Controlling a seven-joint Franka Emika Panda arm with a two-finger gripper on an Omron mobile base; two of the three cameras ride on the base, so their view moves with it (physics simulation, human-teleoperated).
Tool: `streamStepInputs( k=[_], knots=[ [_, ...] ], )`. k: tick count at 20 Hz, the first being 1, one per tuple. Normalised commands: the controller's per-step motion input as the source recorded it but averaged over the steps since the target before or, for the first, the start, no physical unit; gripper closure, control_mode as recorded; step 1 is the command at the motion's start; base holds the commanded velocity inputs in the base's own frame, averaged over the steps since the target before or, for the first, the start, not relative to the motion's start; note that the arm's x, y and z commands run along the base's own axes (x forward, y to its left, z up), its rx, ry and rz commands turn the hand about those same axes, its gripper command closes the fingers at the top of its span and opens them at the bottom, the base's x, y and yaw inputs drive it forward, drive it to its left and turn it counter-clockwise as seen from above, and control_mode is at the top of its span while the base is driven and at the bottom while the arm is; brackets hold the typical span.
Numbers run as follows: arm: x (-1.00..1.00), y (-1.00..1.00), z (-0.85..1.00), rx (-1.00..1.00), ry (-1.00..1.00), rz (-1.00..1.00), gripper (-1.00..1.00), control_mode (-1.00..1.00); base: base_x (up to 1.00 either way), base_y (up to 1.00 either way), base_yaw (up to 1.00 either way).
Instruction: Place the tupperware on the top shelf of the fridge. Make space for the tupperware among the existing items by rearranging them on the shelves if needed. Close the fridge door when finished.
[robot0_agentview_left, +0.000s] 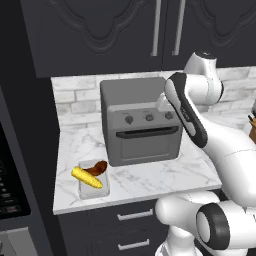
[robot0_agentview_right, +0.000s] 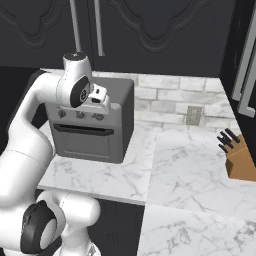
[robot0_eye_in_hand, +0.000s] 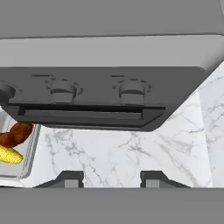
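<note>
arm bent, elbow high, wrist over toaster oven (robot0_agentview_left: 141, 121) front | tool (robot0_eye_in_hand: 111, 178) spread, holding nothing, aimed down at marble bench (robot0_eye_in_hand: 131, 155) | tupperware (robot0_agentview_left: 92, 179) on bench front-left of oven, well apart from tool

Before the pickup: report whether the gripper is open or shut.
Open: in the hand view the gripper shows its two fingertips spread apart over bare counter, holding nothing.
</note>
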Motion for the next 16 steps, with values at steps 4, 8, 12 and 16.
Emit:
streamStepInputs(
  k=[4,8,12,16],
  knots=[
    [-0.04,0.26,0.00,-0.03,0.00,0.00,-1.00,-1.00,0.00,0.00,0.00],
    [0.00,0.00,0.00,0.00,0.00,0.00,-1.00,-1.00,0.00,0.00,0.00],
    [0.00,0.00,0.00,0.00,0.00,0.00,-1.00,-1.00,0.00,0.00,0.00],
    [-0.02,0.03,-0.11,0.00,0.00,0.01,-1.00,-1.00,0.00,0.00,0.00]
  ],
)
